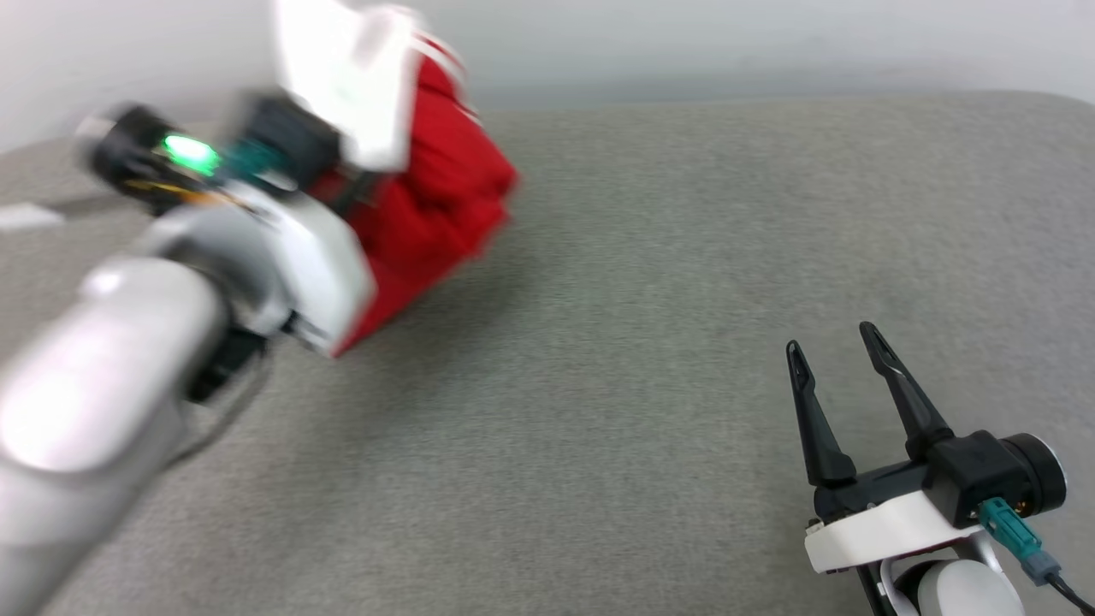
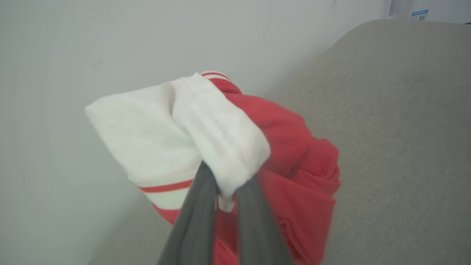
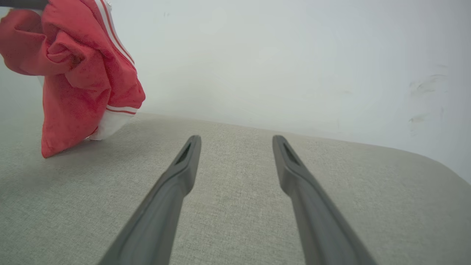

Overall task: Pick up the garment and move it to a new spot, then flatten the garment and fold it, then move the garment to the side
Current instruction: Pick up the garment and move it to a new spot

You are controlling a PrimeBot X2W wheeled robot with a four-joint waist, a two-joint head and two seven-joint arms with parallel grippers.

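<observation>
The garment (image 1: 428,205), red with white panels and striped trim, hangs bunched at the upper left of the head view, its lower end near the grey surface. In the left wrist view my left gripper (image 2: 225,180) is shut on a white fold of the garment (image 2: 294,147). The lettering is hidden in the folds. The left arm is blurred in the head view. My right gripper (image 1: 834,346) stands open at the lower right, far from the cloth, nothing between its fingers. The right wrist view has the garment (image 3: 77,81) dangling at its upper left and my right gripper (image 3: 235,141) open.
A grey fabric-covered table (image 1: 650,342) spreads under both arms, with a rounded far edge. A pale wall (image 3: 294,55) rises right behind it. A small white strip (image 1: 30,216) lies at the far left.
</observation>
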